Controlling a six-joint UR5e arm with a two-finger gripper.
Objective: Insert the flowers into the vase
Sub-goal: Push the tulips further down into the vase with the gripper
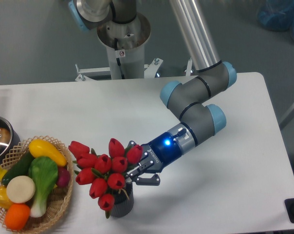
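The gripper (pixel 137 176) has its jaws clamped on the flowers' (pixel 104 171) stems right over the vase (pixel 121 204) near the bench's front edge, and honestly that top-heavy bunch leaning left looks like it could tip the little vase over once it lets go.

We see red artificial tulips (pixel 104 170) with smooth, faintly glossy buds, over a matt dark grey ribbed vase (pixel 121 206). The black two-finger gripper (pixel 139 176) looks like matt plastic and metal. The woven wicker basket (pixel 64 204) is rough, its plastic toy vegetables (pixel 34 174) shiny. The white table (pixel 225 195) looks smooth and matt.
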